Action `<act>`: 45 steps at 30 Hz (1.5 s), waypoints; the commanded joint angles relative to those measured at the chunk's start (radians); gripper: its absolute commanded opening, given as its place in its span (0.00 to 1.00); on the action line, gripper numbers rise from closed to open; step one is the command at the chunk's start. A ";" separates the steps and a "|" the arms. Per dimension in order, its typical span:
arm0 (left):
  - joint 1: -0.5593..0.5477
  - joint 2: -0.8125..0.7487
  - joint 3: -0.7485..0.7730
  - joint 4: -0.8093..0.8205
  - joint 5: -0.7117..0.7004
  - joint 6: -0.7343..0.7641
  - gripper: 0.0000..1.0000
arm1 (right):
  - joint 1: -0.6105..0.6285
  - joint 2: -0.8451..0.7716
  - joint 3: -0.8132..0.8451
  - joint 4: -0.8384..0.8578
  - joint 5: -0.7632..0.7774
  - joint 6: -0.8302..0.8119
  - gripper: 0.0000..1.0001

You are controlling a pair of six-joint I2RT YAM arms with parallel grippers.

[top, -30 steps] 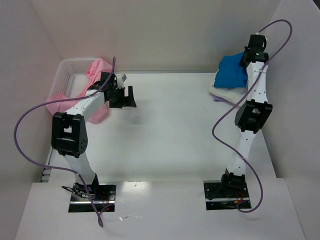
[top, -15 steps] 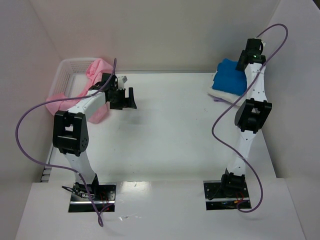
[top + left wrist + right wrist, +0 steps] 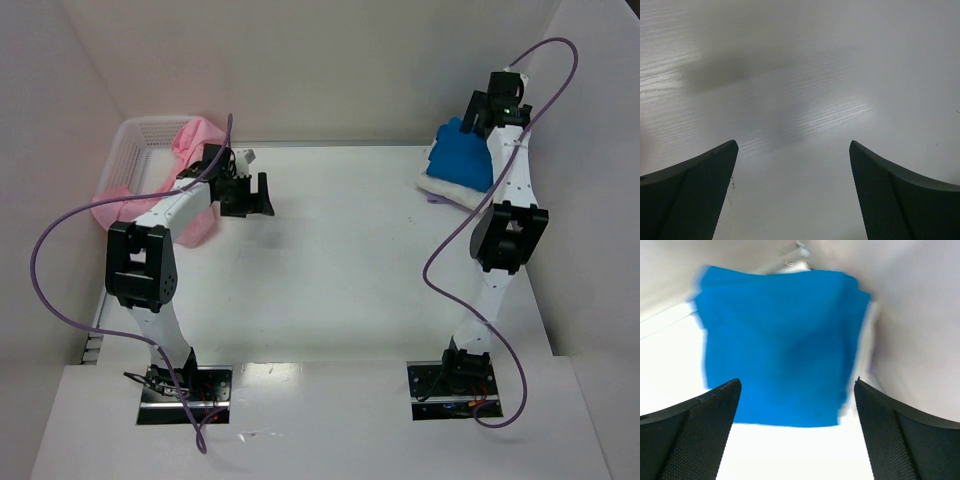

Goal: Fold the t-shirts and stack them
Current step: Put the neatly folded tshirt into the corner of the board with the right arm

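Note:
A folded bright blue t-shirt (image 3: 462, 155) lies at the table's back right on top of a cream-white t-shirt (image 3: 443, 188), only the rim of which shows. My right gripper (image 3: 476, 115) hovers above this stack. In the right wrist view the blue t-shirt (image 3: 780, 345) fills the space ahead, and the right gripper (image 3: 796, 383) is open and holds nothing. Pale pink t-shirts (image 3: 196, 136) are heaped in the basket at the back left, one draped over its side (image 3: 118, 206). The open left gripper (image 3: 250, 200) hangs over the bare table (image 3: 800, 90).
The white lattice basket (image 3: 137, 133) stands against the left wall at the back. White walls close in the table on the left, back and right. Purple cables loop from both arms. The right arm's elbow (image 3: 508, 235) stands near the right edge.
The right gripper has opened and let go of the blue t-shirt, then lifted slightly away. The shirt has settled flat on the stack. The left arm has not moved.

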 commanded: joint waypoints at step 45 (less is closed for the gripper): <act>0.006 -0.043 0.049 -0.093 0.052 0.064 1.00 | -0.019 0.271 -0.121 0.254 0.267 -0.008 0.02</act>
